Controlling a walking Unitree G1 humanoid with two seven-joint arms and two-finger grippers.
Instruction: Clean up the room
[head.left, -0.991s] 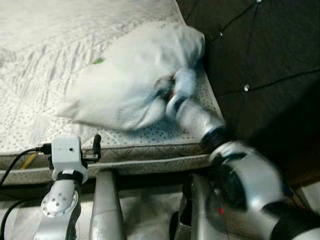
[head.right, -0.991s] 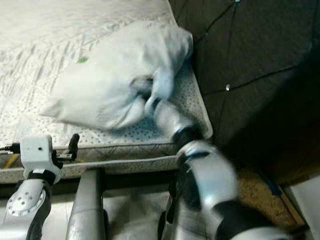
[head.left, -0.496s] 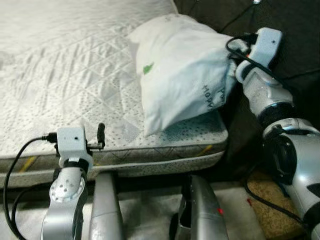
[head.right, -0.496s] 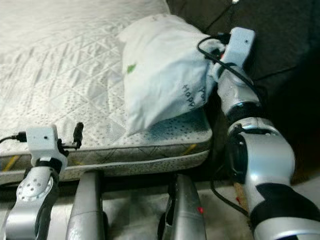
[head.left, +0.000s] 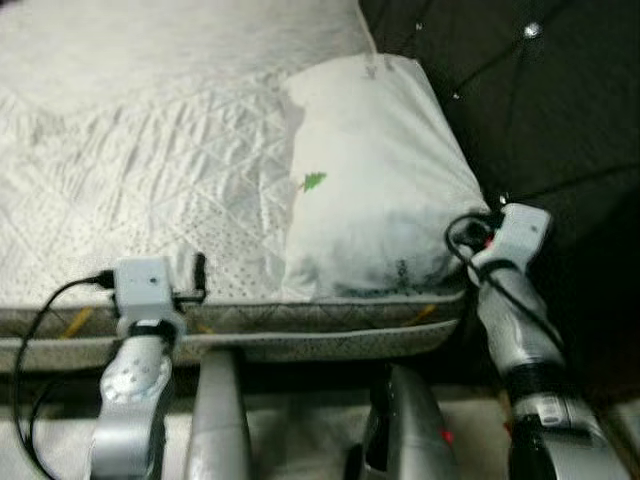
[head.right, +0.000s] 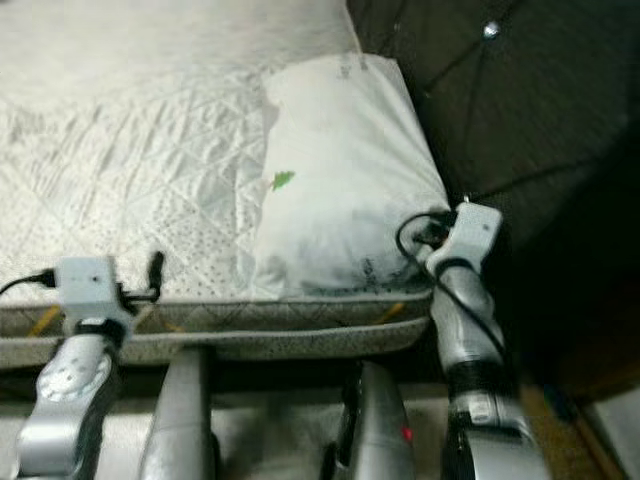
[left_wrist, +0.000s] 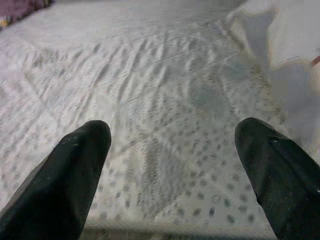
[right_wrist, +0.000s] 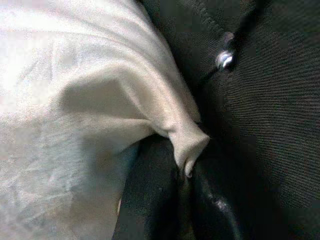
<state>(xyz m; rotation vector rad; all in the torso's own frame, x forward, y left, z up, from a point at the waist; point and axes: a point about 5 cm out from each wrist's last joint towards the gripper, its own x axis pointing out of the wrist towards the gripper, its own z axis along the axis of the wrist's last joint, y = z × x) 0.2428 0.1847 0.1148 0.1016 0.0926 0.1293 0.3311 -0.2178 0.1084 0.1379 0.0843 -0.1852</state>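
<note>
A white pillow (head.left: 370, 180) with a small green mark lies flat on the quilted white mattress (head.left: 150, 150), its long side against the dark headboard (head.left: 540, 110). My right gripper (head.left: 468, 236) is at the pillow's near right corner, by the mattress edge. In the right wrist view the pillow's corner (right_wrist: 187, 150) tapers down between the two dark fingers, which stand close together on it. My left gripper (left_wrist: 172, 165) hovers open over the mattress's near edge, its fingers (left_wrist: 75, 165) wide apart with nothing between them.
The tufted headboard with shiny buttons (head.right: 490, 30) runs along the right side of the bed. The mattress's front edge (head.left: 300, 325) lies just before my body. A strip of floor (head.right: 610, 430) shows at the lower right.
The pillow has gone from hanging tilted at the headboard to lying flat along it. My right arm has moved from the pillow's upper side to its near corner. The left arm stayed put.
</note>
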